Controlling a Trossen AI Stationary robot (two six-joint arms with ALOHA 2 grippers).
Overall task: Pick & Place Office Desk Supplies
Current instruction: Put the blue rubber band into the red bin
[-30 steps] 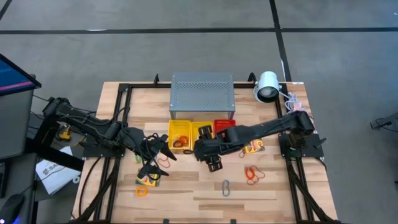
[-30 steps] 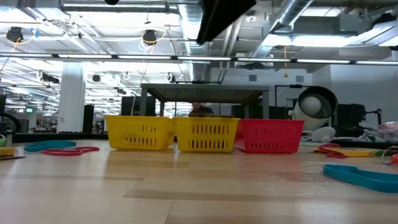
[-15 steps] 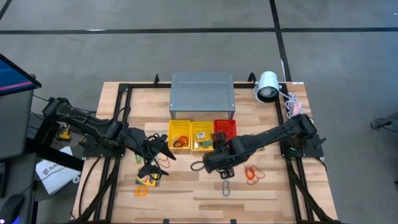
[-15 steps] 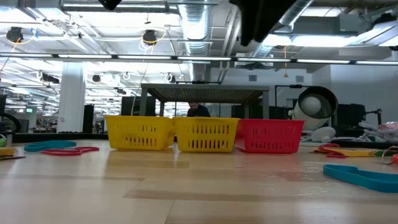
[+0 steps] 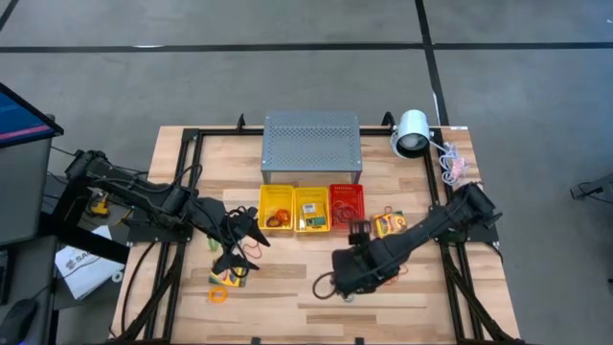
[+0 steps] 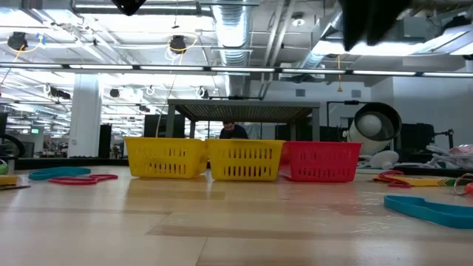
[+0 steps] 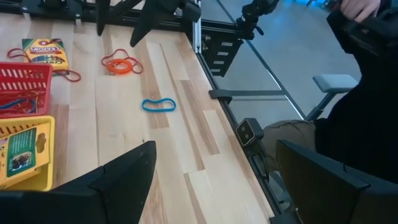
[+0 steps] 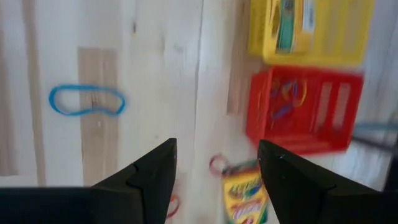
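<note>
A blue oval clip [image 8: 87, 101] lies flat on the wood near the table's front edge. My right gripper [image 8: 214, 168] hangs open above the table beside it, pointing steeply down, with nothing between its fingers. The high view shows this gripper [image 5: 354, 252] in front of the baskets. A yellow-and-green card box [image 5: 388, 225] and orange band loops [image 7: 121, 64] lie to the right of it. At the left, my left gripper [image 5: 257, 233] stays open and empty above more loops [image 5: 251, 249] and an orange loop [image 5: 219, 294].
Two yellow mesh baskets [image 5: 277, 208] [image 5: 311, 208] and a red one [image 5: 347, 206] stand in a row mid-table, holding supplies. Behind them is a grey perforated box [image 5: 311, 146], with a white lamp [image 5: 412, 132] at the far right. A person [image 7: 367, 25] sits beyond the near edge.
My right gripper has swung from in front of the baskets toward the table's near edge, over the blue clip, and its wrist has turned. It has stayed open. My left arm has kept still.
</note>
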